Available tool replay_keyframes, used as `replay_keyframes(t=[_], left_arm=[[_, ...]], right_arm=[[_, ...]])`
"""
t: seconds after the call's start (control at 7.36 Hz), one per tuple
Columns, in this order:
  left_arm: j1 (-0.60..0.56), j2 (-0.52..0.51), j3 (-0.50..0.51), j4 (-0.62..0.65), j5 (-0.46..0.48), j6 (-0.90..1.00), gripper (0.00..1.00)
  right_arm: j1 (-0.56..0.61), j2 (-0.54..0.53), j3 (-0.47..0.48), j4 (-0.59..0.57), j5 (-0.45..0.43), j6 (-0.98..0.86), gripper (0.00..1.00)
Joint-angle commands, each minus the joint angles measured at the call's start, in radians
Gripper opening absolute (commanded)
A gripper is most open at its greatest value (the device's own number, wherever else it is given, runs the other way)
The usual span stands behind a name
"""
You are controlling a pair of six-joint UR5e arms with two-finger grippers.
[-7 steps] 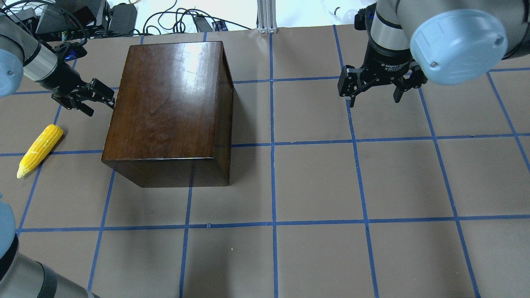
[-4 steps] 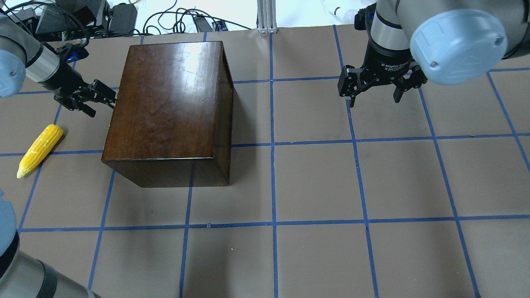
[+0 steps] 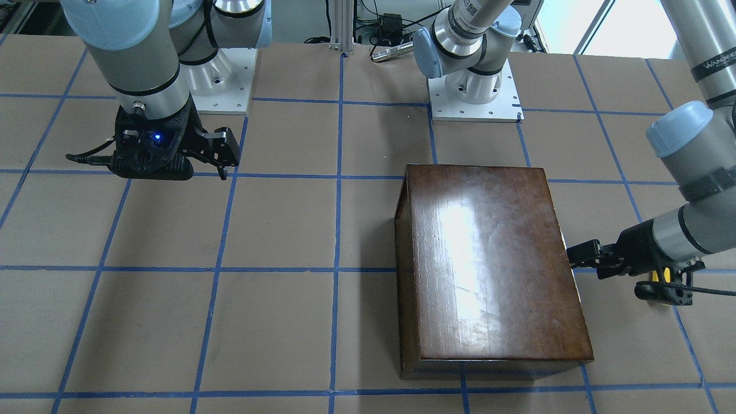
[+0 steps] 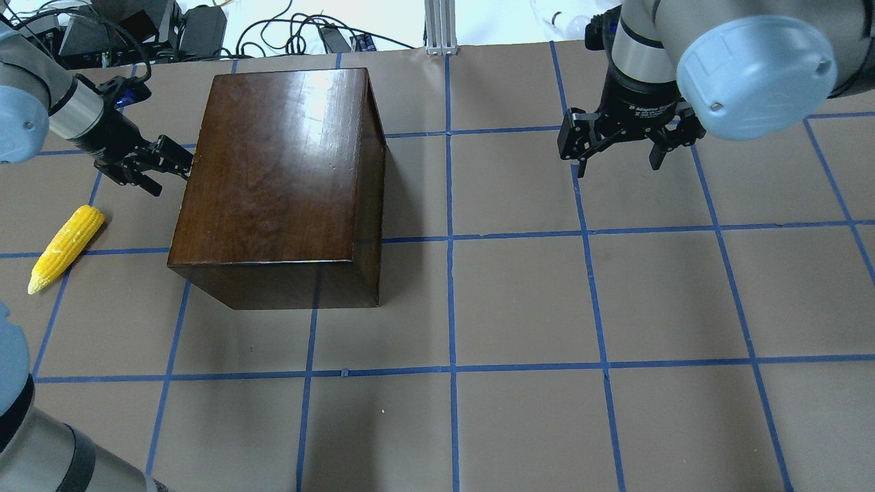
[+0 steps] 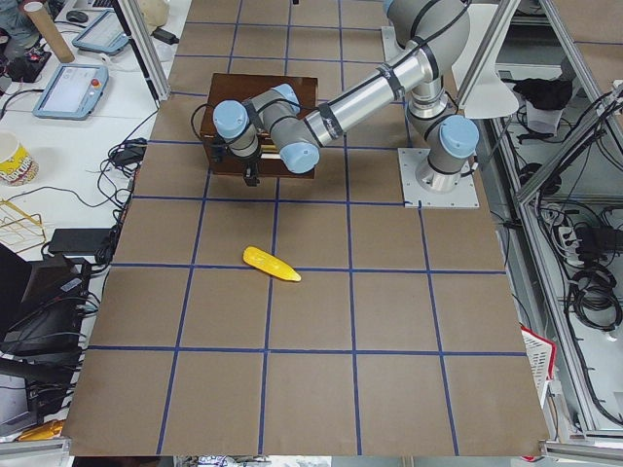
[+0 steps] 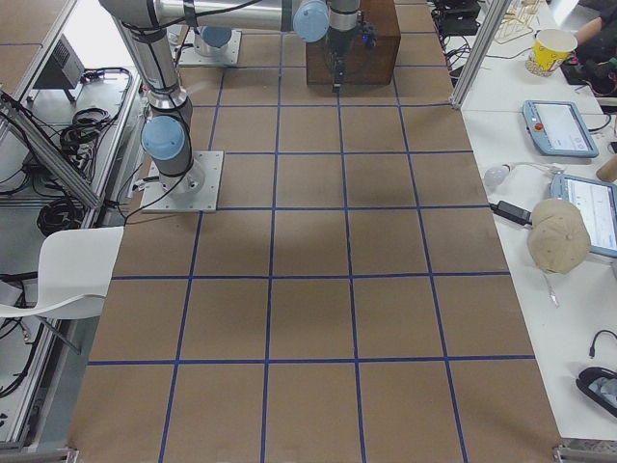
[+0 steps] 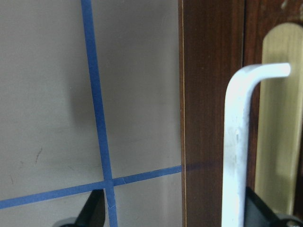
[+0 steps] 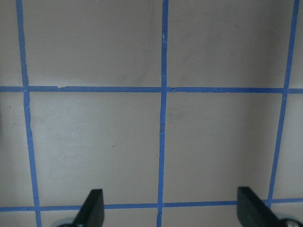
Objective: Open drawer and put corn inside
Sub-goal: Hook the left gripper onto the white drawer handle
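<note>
The glossy dark-brown box stands at the far left of the table. Its drawer is shut. The left wrist view shows the dark drawer front with a brass plate and a pale bent handle. My left gripper is open at the box's left face, with the handle between its fingers, close to one fingertip. The yellow corn lies on the table left of the box, nearer me than the gripper. My right gripper is open and empty, above the table at the far right.
The brown table carries a grid of blue tape lines. Cables and power bricks lie beyond the far edge. A metal post stands at the far middle edge.
My left gripper has hardly moved at the box's left face and stays open. The corn, the box and the right arm have not moved.
</note>
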Motion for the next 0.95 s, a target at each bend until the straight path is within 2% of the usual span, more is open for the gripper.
replay_keyframes(t=[0.0, 0.27, 0.81], left_arm=[[0.003, -0.004, 0.002, 0.002, 0.0, 0.002, 1.0], [0.006, -0.003, 0.0, 0.047, 0.008, 0.001, 1.0], [0.056, -0.001, 0.002, 0.05, 0.008, 0.02, 1.0]], right_arm=[[0.0, -0.001, 0.0, 0.0, 0.0, 0.0, 1.0], [0.0, -0.002, 0.0, 0.0, 0.0, 0.0, 1.0], [0.0, 0.0, 0.0, 0.0, 0.002, 0.0, 1.0]])
